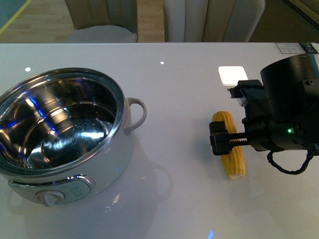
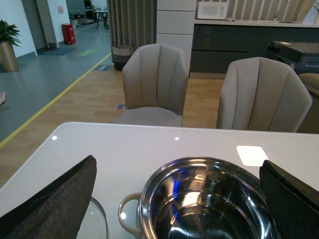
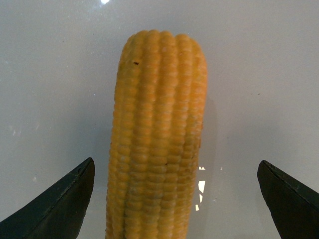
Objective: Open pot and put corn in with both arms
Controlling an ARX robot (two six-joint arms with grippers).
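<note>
Front view: chairs [image 1: 214, 20] beyond table [image 1: 189, 79], pot [image 1: 117, 159], corn [image 1: 234, 162].

We see a glossy white counter [image 1: 174, 64], a beige chair [image 2: 155, 82] and a second chair [image 2: 261, 94] beyond its far edge, and a white square [image 1: 232, 75] on the counter, perhaps a reflection

Corn [image 1: 233, 162]: yellow husked cob flat on the table [image 1: 189, 79], under the right gripper [image 1: 223, 139], between its spread fingers, untouched. Pot [image 1: 117, 159]: upright, lid off, steel interior showing, well left of that gripper.

2 beige chairs [image 2: 155, 82] stand on wood floor [image 2: 94, 99] behind white table [image 2: 149, 144].
</note>
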